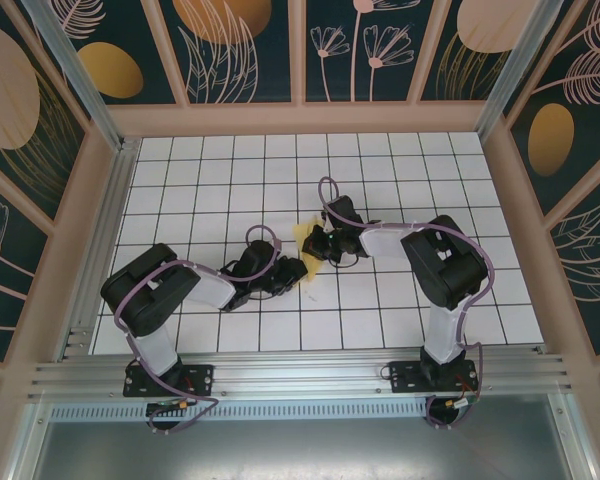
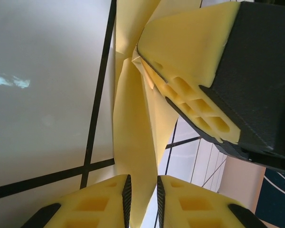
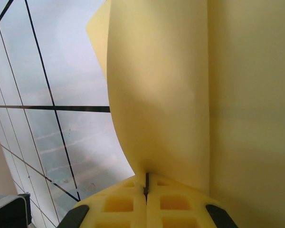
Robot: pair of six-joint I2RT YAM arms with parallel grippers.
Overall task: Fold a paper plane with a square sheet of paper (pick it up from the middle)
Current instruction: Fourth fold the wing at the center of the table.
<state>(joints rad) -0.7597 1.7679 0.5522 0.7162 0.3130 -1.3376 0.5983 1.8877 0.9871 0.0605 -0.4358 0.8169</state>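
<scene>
Right gripper (image 3: 146, 187) clamps the yellow sheet (image 3: 156, 95) steady, probably so left gripper (image 2: 143, 202), jaws narrowly straddling its fold (gripping? can't tell), can crease it.

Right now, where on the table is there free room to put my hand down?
Free: the far tile rows under the back wall, and the near tiles along the metal rail. Crowded: the middle, where the left gripper and right gripper meet at the paper sheet.
</scene>
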